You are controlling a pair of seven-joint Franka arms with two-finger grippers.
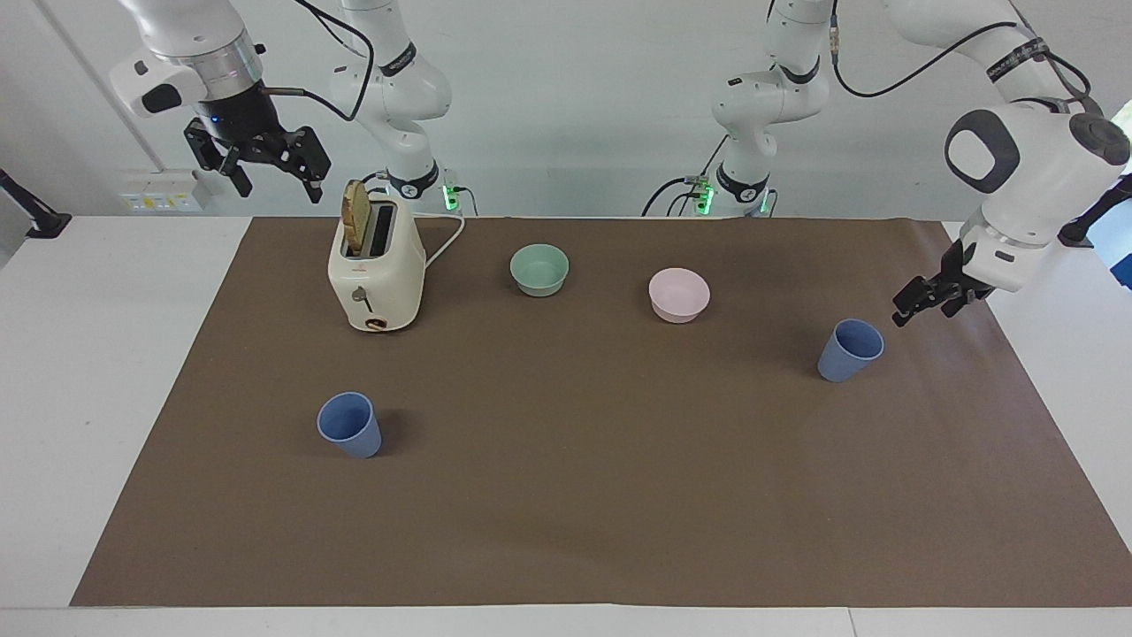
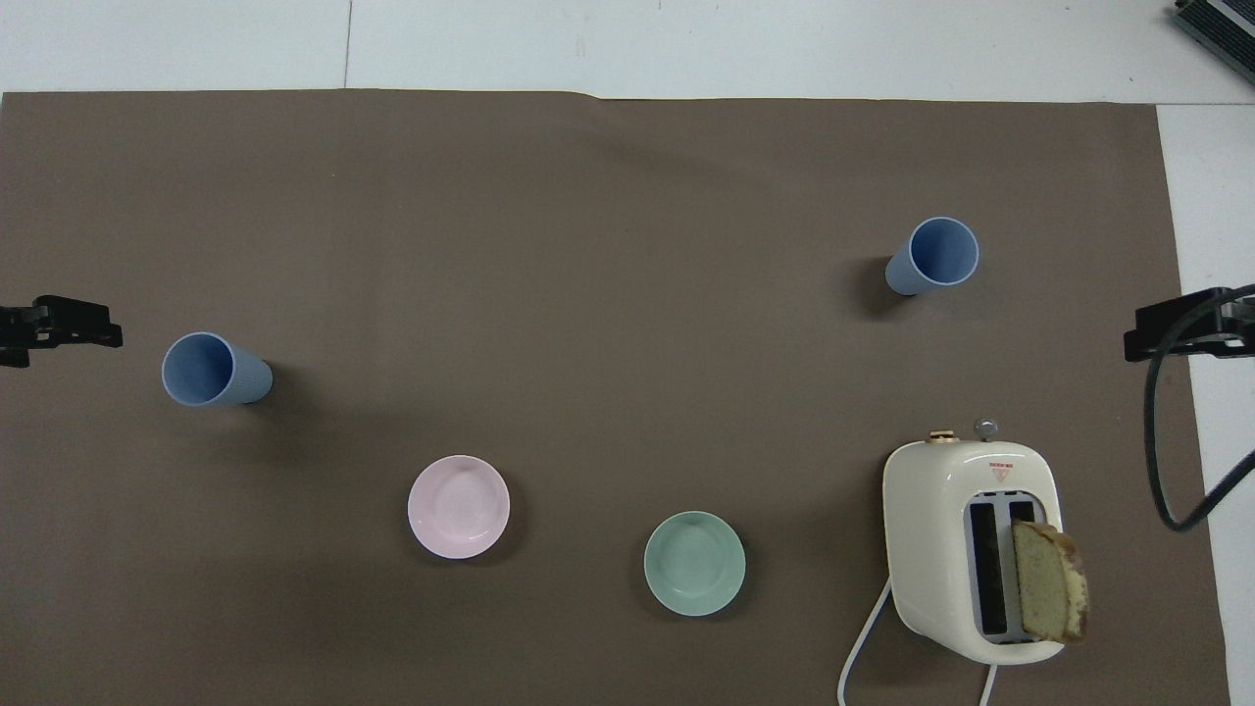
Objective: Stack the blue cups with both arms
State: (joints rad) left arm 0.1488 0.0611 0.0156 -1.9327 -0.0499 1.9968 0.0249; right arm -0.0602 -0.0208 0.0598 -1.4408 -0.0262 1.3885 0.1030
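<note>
Two blue cups stand upright and apart on the brown mat. One cup (image 1: 849, 349) (image 2: 211, 369) is toward the left arm's end of the table. The other cup (image 1: 349, 425) (image 2: 933, 255) is toward the right arm's end, farther from the robots than the toaster. My left gripper (image 1: 920, 312) (image 2: 61, 327) hangs open and empty just above the mat beside the first cup, a short gap from its rim. High up beside the toaster, over the mat's edge, my right gripper (image 1: 277, 188) (image 2: 1165, 338) is open and holds nothing.
A cream toaster (image 1: 376, 274) (image 2: 966, 544) with a bread slice (image 1: 355, 214) sticking up stands near the right arm, its cord trailing toward the bases. A green bowl (image 1: 539, 268) and a pink bowl (image 1: 678, 294) sit between the arms' bases.
</note>
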